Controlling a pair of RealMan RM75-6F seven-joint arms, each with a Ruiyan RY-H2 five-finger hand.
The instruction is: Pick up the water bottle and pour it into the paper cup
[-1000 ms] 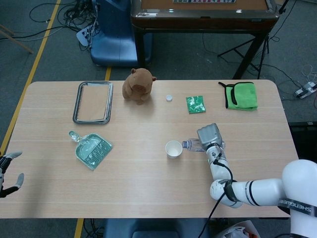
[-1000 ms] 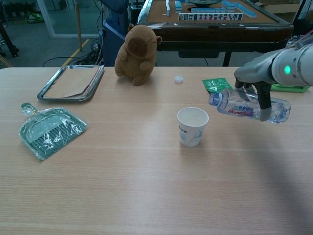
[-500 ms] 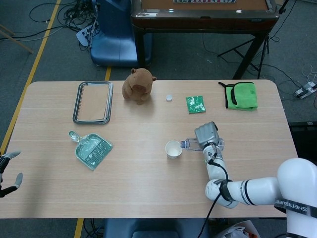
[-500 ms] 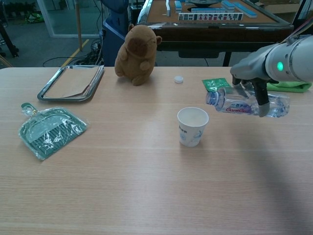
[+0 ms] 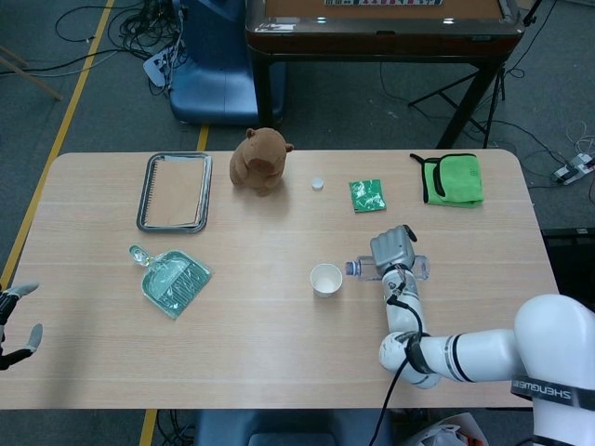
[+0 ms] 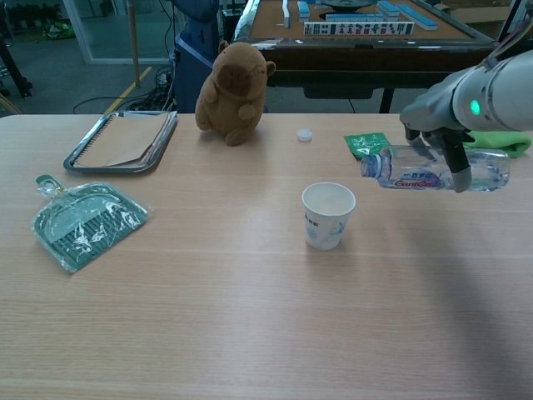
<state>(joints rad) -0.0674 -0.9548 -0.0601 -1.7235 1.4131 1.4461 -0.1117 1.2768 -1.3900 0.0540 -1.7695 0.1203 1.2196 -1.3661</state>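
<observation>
My right hand grips a clear water bottle that lies almost level in the air, uncapped mouth pointing left. The mouth hangs a little right of and above a white paper cup, which stands upright near the table's middle. A small white cap lies farther back. My left hand shows only in the head view, over the table's left edge, fingers apart and holding nothing.
A brown plush animal sits at the back, with a metal tray holding a notebook to its left. A green dustpan lies front left. A green packet and a green cloth lie at the back right.
The bottle has lifted slightly and shifted right, its mouth drawing back from the cup, and it has levelled out. The left hand has stayed put.
</observation>
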